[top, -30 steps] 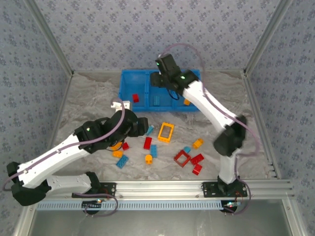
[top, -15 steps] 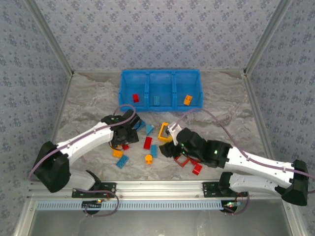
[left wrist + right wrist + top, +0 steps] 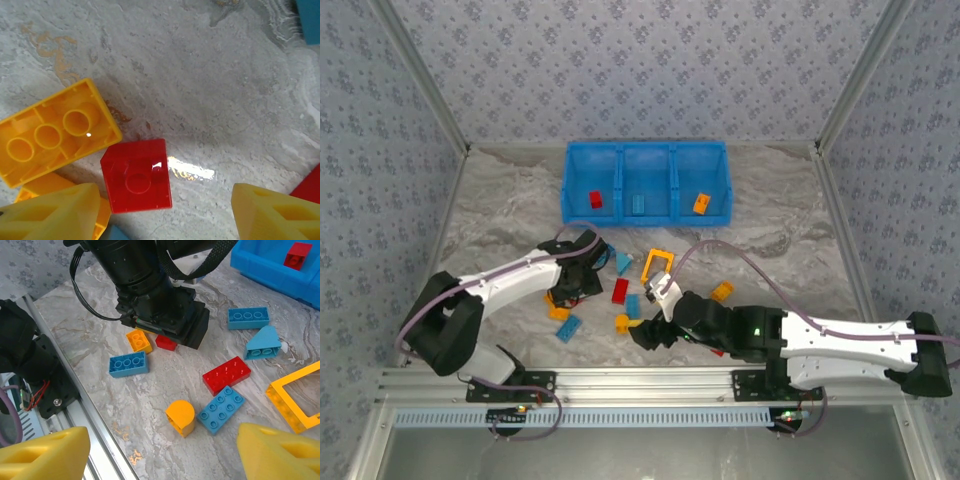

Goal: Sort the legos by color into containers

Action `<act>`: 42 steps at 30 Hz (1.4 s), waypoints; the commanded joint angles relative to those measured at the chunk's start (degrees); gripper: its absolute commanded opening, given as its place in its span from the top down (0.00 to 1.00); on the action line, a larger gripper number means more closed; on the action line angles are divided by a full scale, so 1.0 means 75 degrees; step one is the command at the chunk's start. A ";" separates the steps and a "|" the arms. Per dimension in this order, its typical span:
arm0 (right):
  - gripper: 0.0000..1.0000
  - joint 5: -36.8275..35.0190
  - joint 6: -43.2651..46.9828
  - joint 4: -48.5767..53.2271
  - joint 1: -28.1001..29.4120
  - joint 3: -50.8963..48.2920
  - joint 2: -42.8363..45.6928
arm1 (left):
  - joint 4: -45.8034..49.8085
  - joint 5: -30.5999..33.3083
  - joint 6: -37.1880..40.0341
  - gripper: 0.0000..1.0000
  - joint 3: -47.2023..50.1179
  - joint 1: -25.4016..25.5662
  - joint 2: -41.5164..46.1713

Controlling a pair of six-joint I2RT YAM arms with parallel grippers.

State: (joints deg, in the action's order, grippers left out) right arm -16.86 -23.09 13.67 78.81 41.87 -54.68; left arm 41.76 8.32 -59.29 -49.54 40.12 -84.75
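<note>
The legos lie scattered on the marbled table in front of the blue tray of containers (image 3: 646, 150). Its three compartments hold a red brick (image 3: 596, 199), a light blue brick (image 3: 638, 204) and an orange brick (image 3: 701, 203). My left gripper (image 3: 165, 216) is open and low over a small red brick (image 3: 138, 175), which lies flat between the fingers, nearer the left one. An upturned orange brick (image 3: 52, 132) sits beside it. My right gripper (image 3: 162, 455) is open well above the table, facing an orange round-topped brick (image 3: 180, 417), with a blue brick (image 3: 220, 409) and a red brick (image 3: 226, 375) beyond it.
A yellow hollow frame (image 3: 657, 266), a blue wedge (image 3: 262, 343) and two more blue bricks (image 3: 129, 364) (image 3: 248, 318) lie around the grippers. The left arm's wrist (image 3: 160, 295) stands close ahead of my right gripper. The table's metal rail (image 3: 75, 410) runs at the near edge.
My right arm has swung from the tray down to the front of the table and opened wider. The left gripper has settled over the small red brick.
</note>
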 commanded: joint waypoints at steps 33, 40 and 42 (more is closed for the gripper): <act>0.22 -0.2252 0.1070 -0.0818 -0.0348 0.0900 -0.0346 | 0.0391 0.0599 0.1784 0.67 -0.3034 -0.0843 -0.0639; 0.22 -0.2242 0.1618 -0.1749 -0.1116 0.1574 -0.1320 | -0.0151 0.0128 0.3189 0.67 -0.5652 -0.2046 -0.2746; 0.22 -0.2117 0.1623 -0.1954 -0.1290 0.1664 -0.1471 | -0.0235 -0.0175 0.3407 0.67 -0.6442 -0.2300 -0.3487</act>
State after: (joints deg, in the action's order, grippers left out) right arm -31.79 -13.15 3.46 70.28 51.88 -64.75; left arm 40.82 10.07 -39.64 -91.96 24.84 -105.69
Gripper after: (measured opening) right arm 0.776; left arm 0.331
